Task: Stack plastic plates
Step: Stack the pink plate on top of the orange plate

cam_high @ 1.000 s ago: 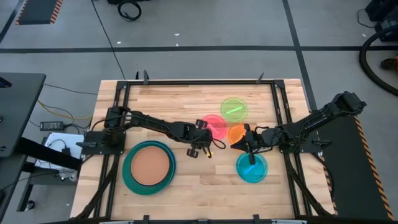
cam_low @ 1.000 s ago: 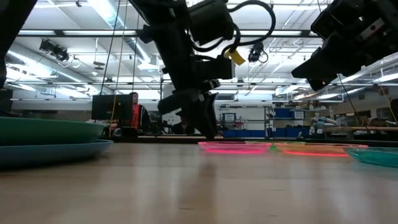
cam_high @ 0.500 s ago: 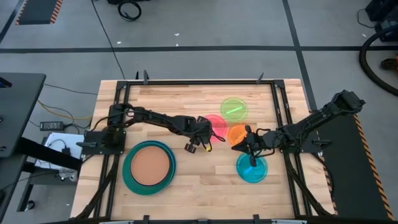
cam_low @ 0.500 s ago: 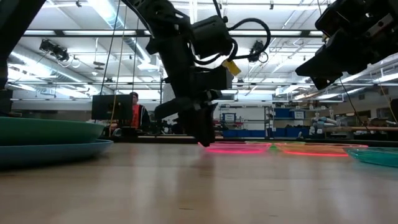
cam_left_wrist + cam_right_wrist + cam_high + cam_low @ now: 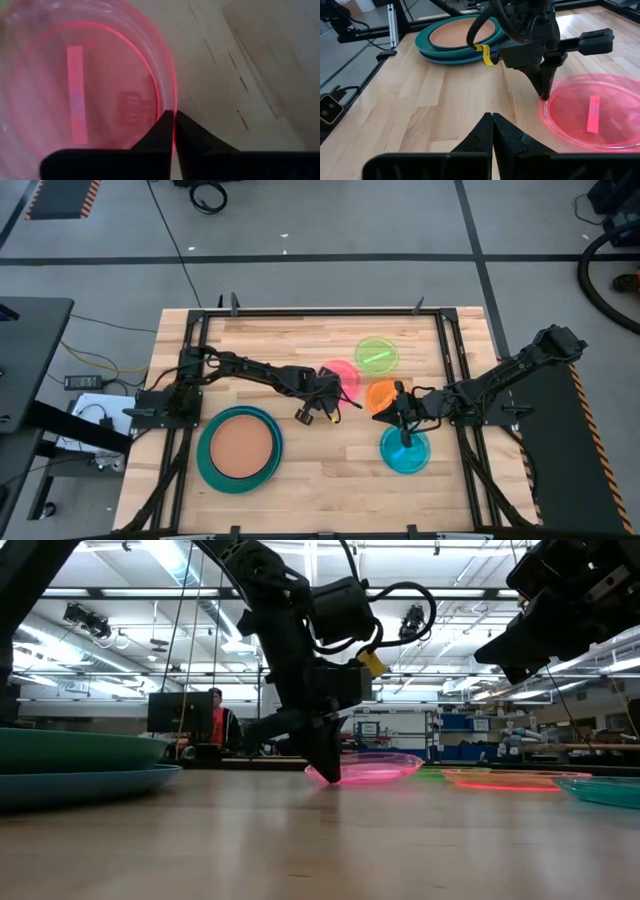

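The pink plate (image 5: 347,376) lies mid-table, with my left gripper (image 5: 330,390) shut on its left rim. Beside it lie the orange plate (image 5: 380,394), the green plate (image 5: 377,355) farther back and the cyan plate (image 5: 405,450) nearer the front. A tan plate (image 5: 240,445) tops the large teal plates (image 5: 208,465) stacked at the front left. My right gripper (image 5: 492,117) is shut and hangs above the table by the orange plate, holding nothing. My left gripper pinches the pink plate's rim (image 5: 175,97) between its two fingertips, one inside the rim and one outside. The fingers (image 5: 326,762) come from above, pointing down. The plate is tilted: its gripped edge stays at the table, its opposite rim (image 5: 405,757) is raised.
The stack of large plates (image 5: 457,35) takes up the front left. Black frame rails (image 5: 455,370) run along the table's sides. Bare wood (image 5: 320,480) lies between the stack and the cyan plate.
My left gripper has gone down to the table at the pink plate and shut on its rim. The plate, flat before, now stands tipped with its far side raised.
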`<state>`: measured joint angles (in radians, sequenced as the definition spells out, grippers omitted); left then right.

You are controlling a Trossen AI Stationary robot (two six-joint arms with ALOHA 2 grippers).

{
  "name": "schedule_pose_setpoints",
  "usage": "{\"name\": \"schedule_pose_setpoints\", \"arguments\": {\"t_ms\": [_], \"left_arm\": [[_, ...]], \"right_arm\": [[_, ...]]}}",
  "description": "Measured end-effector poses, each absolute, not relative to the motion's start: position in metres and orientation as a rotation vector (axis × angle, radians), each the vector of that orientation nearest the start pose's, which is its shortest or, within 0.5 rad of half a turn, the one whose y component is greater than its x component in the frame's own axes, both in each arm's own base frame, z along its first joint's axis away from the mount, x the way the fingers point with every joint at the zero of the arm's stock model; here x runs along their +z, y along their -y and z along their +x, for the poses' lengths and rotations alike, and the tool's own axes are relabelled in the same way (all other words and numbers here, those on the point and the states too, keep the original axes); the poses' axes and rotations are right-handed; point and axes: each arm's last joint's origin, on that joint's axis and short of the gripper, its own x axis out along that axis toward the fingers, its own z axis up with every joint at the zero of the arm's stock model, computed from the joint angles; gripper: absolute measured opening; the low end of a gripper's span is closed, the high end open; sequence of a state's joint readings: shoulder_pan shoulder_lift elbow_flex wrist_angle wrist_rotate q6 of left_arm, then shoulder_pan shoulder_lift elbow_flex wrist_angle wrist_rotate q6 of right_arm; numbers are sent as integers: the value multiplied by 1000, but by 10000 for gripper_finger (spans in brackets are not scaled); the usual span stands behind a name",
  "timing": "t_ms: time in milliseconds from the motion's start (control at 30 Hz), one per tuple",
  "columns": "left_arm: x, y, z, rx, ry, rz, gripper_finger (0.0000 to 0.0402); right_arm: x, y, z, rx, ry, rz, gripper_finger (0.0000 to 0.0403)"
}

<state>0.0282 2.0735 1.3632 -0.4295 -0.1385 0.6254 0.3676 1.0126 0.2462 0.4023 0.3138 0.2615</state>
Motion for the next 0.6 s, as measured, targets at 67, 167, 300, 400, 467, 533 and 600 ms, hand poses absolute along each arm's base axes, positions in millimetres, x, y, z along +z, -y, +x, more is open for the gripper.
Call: {"name": "schedule_pose_setpoints", "arguments": {"t_ms": [67, 167, 300, 400, 467, 533, 600], "left_arm": [[133, -14, 412, -216, -1150, 621, 9], [133, -10, 412, -222, -1153, 628, 8], [140, -2, 406, -232, -1175, 605, 5], [152, 3, 400, -212, -1191, 548, 4], [160, 6, 394, -195, -1212, 509, 3], [166, 12, 390, -184, -1223, 484, 3], [173, 19, 386, -175, -1230, 463, 3]], "right_arm": [[167, -59, 178, 8, -347, 135, 11], [167, -59, 178, 9, -346, 129, 11], [167, -59, 178, 10, -347, 124, 11], [167, -59, 178, 11, -347, 116, 11], [167, -59, 178, 12, -345, 111, 11], [167, -58, 178, 9, -341, 103, 11], [168, -58, 179, 0, -329, 84, 11]]}}
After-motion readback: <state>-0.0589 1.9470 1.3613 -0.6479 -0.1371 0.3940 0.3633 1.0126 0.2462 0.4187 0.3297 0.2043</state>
